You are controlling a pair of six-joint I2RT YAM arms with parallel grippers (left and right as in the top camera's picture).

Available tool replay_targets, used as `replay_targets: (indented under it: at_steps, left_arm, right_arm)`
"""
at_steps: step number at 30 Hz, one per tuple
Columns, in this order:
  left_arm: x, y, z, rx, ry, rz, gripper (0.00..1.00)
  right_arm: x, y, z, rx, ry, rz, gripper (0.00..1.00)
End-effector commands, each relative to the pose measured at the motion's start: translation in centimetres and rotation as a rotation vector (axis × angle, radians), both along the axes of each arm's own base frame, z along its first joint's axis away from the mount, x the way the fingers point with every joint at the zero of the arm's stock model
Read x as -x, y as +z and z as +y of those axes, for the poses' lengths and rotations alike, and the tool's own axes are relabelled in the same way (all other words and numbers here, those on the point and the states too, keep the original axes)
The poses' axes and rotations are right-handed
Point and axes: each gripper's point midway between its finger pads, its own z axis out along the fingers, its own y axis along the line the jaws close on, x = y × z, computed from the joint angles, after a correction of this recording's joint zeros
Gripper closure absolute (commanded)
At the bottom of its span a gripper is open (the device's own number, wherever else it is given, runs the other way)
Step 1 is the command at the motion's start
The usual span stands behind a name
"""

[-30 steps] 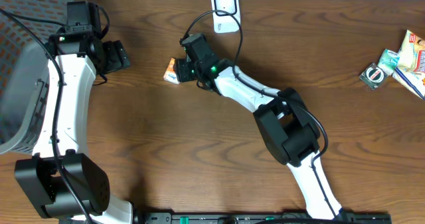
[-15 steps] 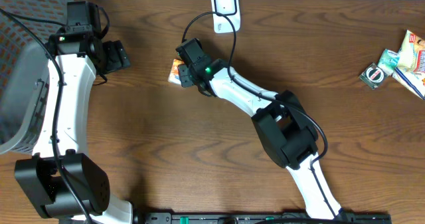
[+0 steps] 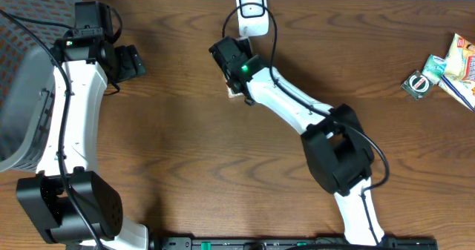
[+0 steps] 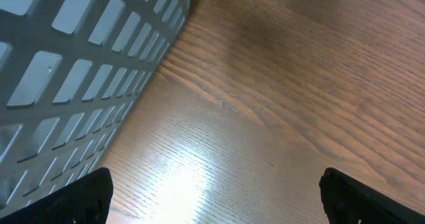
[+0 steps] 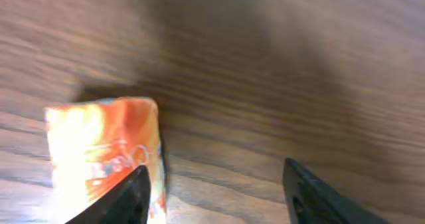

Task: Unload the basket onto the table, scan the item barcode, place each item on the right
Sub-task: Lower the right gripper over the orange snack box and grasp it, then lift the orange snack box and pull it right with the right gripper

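Observation:
The item is an orange and white packet [image 5: 99, 157], lying on the wooden table. In the right wrist view it is blurred and sits just outside the left finger [image 5: 136, 197]. My right gripper [image 5: 216, 184] is open, with only bare wood between its fingers. From overhead the right gripper [image 3: 231, 57] hangs just below the white scanner [image 3: 251, 12], and only a pale corner of the packet [image 3: 236, 94] peeks out from under the arm. No barcode shows. My left gripper [image 4: 216, 201] is open wide over bare table, and overhead the left gripper [image 3: 130, 63] is at the far left.
A grey slatted basket [image 3: 22, 94] stands at the table's left edge, and the basket wall [image 4: 80, 71] is close to the left gripper. Snack packets [image 3: 459, 64] and a small dark square packet with a round logo [image 3: 419, 83] lie at the far right. The right arm's own cable loops over it.
The right arm swung right toward the scanner. The packet went with it, from left of the gripper to under the arm. The jaws narrowed, then widened again. The left arm stayed still.

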Motion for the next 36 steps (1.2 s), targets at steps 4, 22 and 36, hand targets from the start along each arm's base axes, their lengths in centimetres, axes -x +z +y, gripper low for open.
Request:
replay_targets:
  at_steps: [4, 22, 36]
  left_arm:
    - [0.1, -0.6, 0.0, 0.001, -0.007, 0.018, 0.02]
    - [0.1, -0.6, 0.0, 0.001, -0.007, 0.018, 0.03]
    - [0.1, -0.6, 0.0, 0.001, -0.007, 0.018, 0.03]
  right_arm:
    - [0.6, 2.7, 4.0, -0.18, 0.135, 0.014, 0.4]
    - [4.1, -2.3, 5.3, -0.1, 0.375, 0.155, 0.37]
    - [4.3, -5.6, 4.5, -0.104, 0.368, 0.117, 0.72]
